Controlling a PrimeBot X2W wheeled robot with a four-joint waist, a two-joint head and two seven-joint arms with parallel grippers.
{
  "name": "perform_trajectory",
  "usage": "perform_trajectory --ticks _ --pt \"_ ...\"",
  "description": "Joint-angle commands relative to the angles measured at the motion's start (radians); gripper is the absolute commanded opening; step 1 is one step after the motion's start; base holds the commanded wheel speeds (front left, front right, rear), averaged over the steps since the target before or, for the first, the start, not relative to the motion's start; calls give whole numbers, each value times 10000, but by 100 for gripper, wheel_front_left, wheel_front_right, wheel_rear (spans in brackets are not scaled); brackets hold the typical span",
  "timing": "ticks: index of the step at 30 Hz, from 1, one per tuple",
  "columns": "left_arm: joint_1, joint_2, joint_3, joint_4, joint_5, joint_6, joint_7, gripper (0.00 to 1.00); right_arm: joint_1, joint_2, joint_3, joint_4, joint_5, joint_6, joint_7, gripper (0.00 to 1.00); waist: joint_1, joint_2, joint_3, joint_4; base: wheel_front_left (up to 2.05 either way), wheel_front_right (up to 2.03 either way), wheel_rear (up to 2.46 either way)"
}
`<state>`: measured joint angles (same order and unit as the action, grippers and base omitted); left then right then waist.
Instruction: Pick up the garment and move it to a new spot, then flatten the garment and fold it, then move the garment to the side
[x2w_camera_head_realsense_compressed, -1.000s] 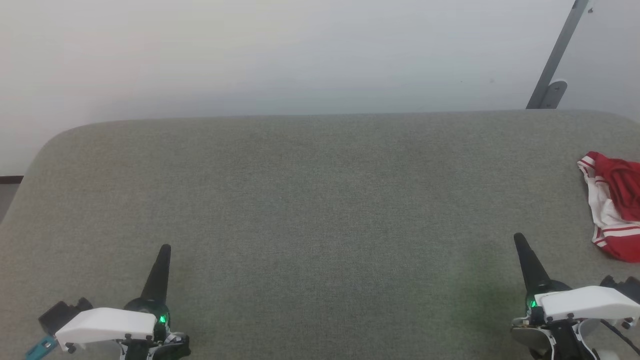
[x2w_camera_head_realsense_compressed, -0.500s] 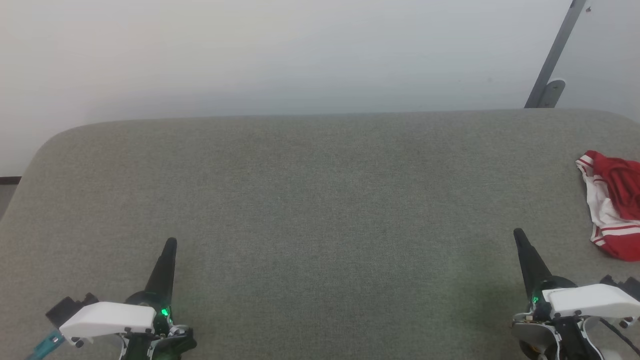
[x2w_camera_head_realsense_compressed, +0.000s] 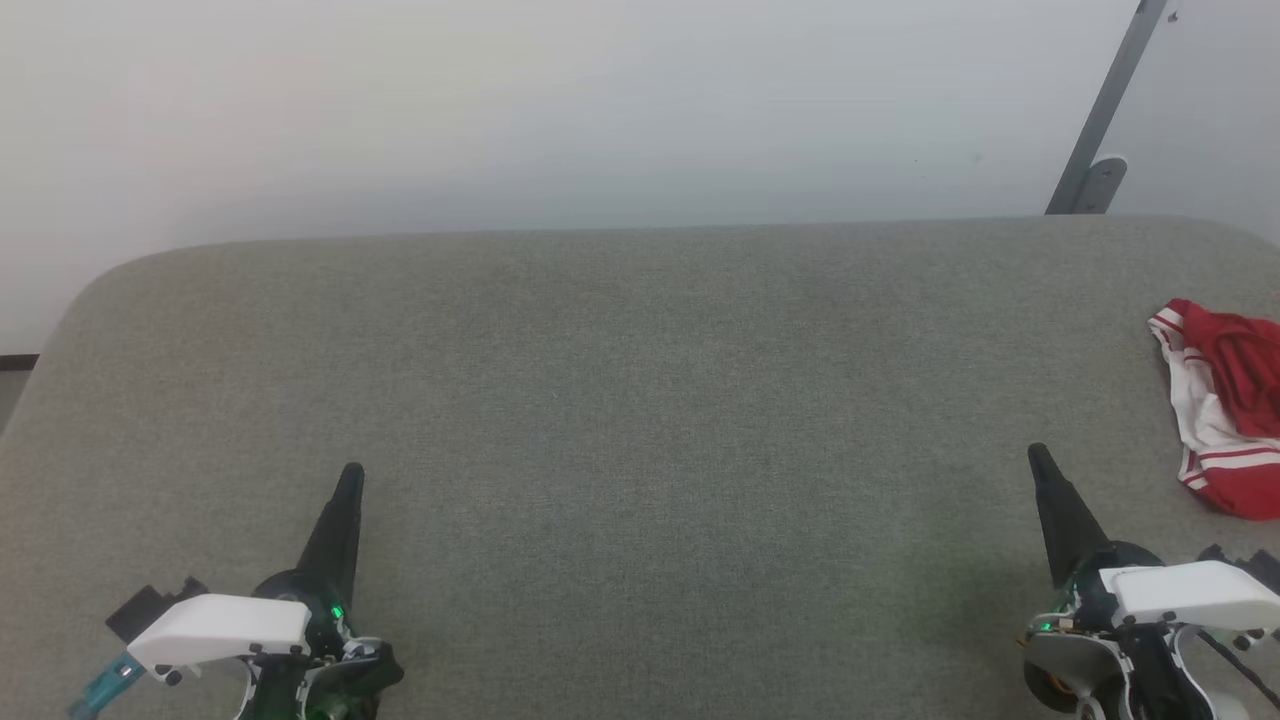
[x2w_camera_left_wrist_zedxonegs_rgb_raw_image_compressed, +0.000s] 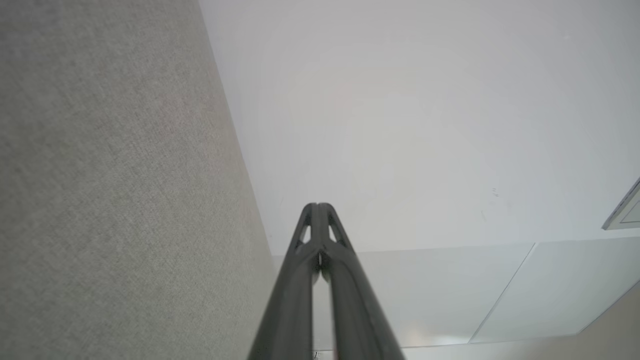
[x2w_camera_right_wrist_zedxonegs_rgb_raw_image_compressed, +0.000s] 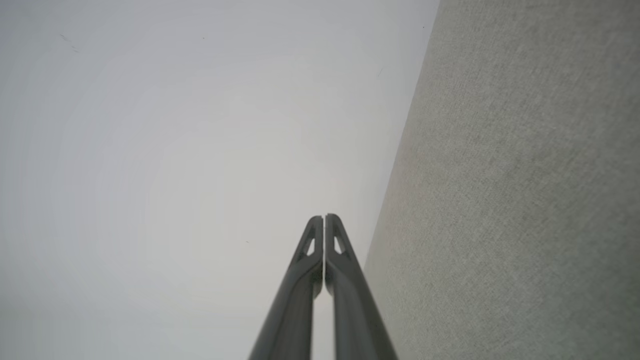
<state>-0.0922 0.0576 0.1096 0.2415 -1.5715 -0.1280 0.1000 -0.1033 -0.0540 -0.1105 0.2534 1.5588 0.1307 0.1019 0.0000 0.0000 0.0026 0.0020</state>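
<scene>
We're over a wide pad (x2w_camera_head_realsense_compressed: 640, 400): grey-green woven fabric, matte, coarse weave, rounded corners, far edge against a plain pale wall (x2w_camera_head_realsense_compressed: 600, 110); a thin grey metal strut (x2w_camera_head_realsense_compressed: 1100, 120) leans up the wall far right. The garment (x2w_camera_head_realsense_compressed: 1222, 405) is a crumpled heap on the pad at the right edge of the head view, cut off by the frame: soft red knit, a white panel, red-white striped trim. Left gripper (x2w_camera_head_realsense_compressed: 349, 474) sits lower left and right gripper (x2w_camera_head_realsense_compressed: 1038, 456) lower right, each a long dark tapered spike rising from a white moulded housing (x2w_camera_head_realsense_compressed: 220, 625). Head view gives us both arms plus the garment, but side-on, so each pair of jaws reads as one spike. The wrist views settle it: left gripper (x2w_camera_left_wrist_zedxonegs_rgb_raw_image_compressed: 317, 206) has its fingers (x2w_camera_left_wrist_zedxonegs_rgb_raw_image_compressed: 295, 300) pressed together at the tips, slotted cut-outs near the ends, gripping nothing; right gripper (x2w_camera_right_wrist_zedxonegs_rgb_raw_image_compressed: 324, 217) same, a hairline seam between the fingers, empty. Left wrist view adds pale glossy panels (x2w_camera_left_wrist_zedxonegs_rgb_raw_image_compressed: 450, 290) with thin seams past the pad's edge; right wrist view gives the weave close up against bare wall. Garment lies right of and beyond the right gripper's tip, near but apart; well apart from the left gripper, across the pad
</scene>
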Motion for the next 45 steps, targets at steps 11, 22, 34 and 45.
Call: perform_trajectory --ticks 11,22,34,45 --pt "-228 -94 60 45 -433 -49 179 0 -83 56 -50 -116 558 0 158 0 0 0 5 -20 0 0 0" --pt "-228 -96 63 45 -429 -49 182 0 -78 56 -48 -114 559 0 157 0 0 0 5 -20 0 0 0" --pt "-229 -98 65 45 -426 -50 176 0 -77 55 -48 -113 560 0 156 0 0 0 5 -20 0 0 0" --pt "-229 -99 67 44 -424 -50 178 0 -77 55 -46 -113 559 0 156 0 0 0 5 -20 0 0 0"
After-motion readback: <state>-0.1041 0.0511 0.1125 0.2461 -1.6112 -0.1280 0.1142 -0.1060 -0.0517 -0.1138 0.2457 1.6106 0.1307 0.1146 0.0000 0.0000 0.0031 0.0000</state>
